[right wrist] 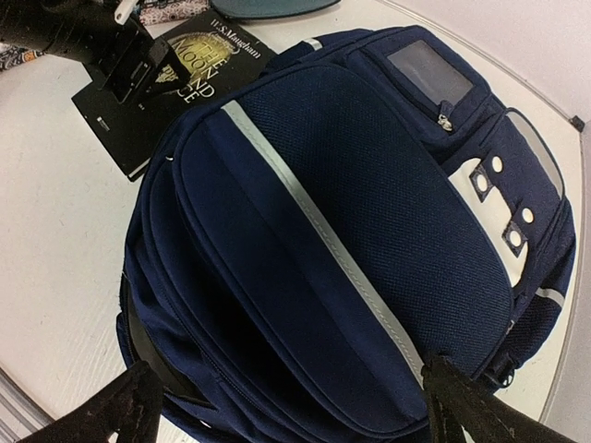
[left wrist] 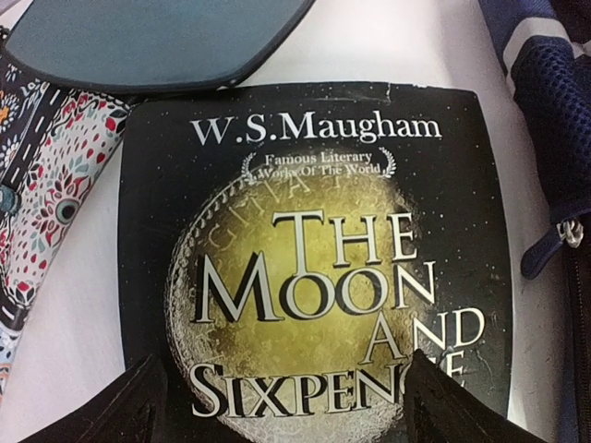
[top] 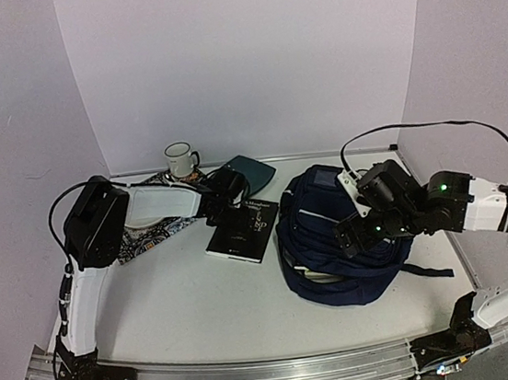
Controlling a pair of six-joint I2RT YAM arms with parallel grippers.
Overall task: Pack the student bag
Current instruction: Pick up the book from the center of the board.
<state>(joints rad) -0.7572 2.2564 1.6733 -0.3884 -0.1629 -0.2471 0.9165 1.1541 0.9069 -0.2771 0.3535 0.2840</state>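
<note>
Left pincer (left wrist: pixel 286 406): is hanging with its jaws spread wide and holding nothing, directly over the book (left wrist: pixel 314 258), with one dark fingertip showing at each side of the cover's lower part.
Right pincer (right wrist: pixel 295 406): is hovering wide apart, gripping nothing.
Student bag (right wrist: pixel 351 231): is lying slumped on the table (top: pixel 204 307) straight beneath the right pincer, and just beside the left pincer, past the book's right edge.
Risk, book: it is lying flat, so the fingers are likely getting little edge to bite. A glossy cover may be sliding away, or only the cover may be lifting and fanning open.
Risk, neighbours: the teal plate (left wrist: pixel 157 37) is sitting just ahead of the left pincer and overlapping the book's top corner. The patterned cloth (left wrist: pixel 55 185) is lying to its left. A dragged book could be nudging the plate.
Risk, bag: soft fabric is sagging, so any mouth may be collapsing shut. I cannot tell how wide it is gaping. A book pushed against limp cloth may be shoving the whole bag along.
Materials: the bag is showing navy woven cloth, mesh panels, a thin pale stripe and a rounded, pillowy form.
Book surface: a thin rectangular black paperback with a golden moon on a smooth cover.
</note>
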